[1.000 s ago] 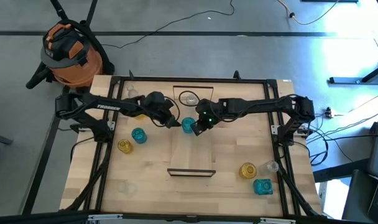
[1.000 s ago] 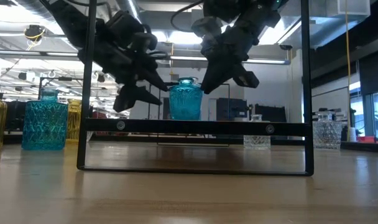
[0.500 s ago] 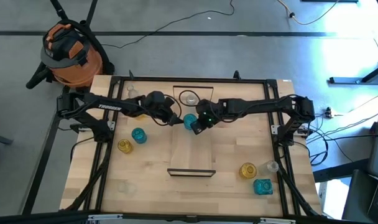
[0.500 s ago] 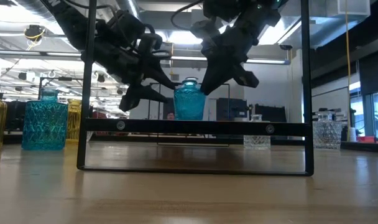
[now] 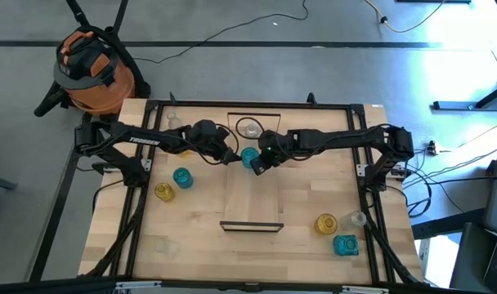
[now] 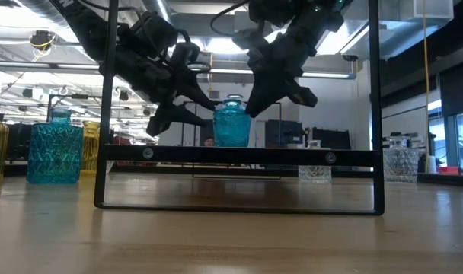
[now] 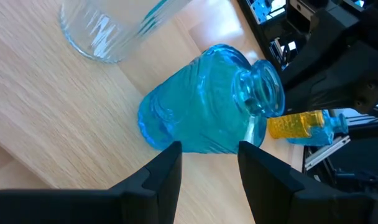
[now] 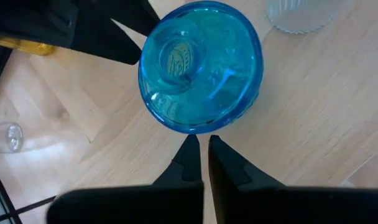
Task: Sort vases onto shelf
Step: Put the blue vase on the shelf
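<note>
Both claws flank teal vase [image 5: 249, 158]: left claw [image 7: 207, 163] open, right claw [image 8: 199, 154] closed.

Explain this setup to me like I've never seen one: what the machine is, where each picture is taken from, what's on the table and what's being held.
Two dark robot arms work at a wooden table. One camera looks straight down, one sits at table height, and one rides on each wrist. A pale shelf lies mid-table, with small glass vases scattered around. Both claws meet at a teal vase standing on the shelf beside a clear vase. The left claw is open, its fingers both to the left of the teal vase. The right claw is shut, next to it. Neither visibly lifts anything.
</note>
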Robot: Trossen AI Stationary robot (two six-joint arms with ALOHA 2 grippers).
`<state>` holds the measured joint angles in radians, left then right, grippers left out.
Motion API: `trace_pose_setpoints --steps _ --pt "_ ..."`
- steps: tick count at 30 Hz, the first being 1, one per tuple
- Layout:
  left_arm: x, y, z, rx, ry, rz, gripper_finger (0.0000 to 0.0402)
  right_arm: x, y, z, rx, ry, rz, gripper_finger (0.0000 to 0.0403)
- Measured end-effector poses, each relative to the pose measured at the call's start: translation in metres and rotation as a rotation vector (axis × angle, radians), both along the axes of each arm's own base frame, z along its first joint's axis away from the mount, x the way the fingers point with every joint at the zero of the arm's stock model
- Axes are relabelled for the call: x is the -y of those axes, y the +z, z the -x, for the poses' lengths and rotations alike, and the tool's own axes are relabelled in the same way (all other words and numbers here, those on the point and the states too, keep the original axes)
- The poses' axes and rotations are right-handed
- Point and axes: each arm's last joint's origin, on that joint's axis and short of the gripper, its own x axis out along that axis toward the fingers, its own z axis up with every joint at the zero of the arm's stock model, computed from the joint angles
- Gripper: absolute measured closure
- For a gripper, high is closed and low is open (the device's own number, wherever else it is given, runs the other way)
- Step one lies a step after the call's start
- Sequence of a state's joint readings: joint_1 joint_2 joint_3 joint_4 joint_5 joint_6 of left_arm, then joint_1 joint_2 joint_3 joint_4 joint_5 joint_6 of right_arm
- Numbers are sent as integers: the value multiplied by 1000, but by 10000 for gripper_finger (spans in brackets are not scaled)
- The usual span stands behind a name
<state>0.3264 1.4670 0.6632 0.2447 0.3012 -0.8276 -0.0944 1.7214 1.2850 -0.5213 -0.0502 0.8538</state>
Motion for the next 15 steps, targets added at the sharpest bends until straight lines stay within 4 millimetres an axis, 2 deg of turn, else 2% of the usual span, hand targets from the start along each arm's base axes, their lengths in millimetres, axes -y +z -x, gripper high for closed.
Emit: trace_pose_setpoints --steps 15 --pt "-1 1 0 6 27 -19 253 1 -1 1 -15 -18 14 403"
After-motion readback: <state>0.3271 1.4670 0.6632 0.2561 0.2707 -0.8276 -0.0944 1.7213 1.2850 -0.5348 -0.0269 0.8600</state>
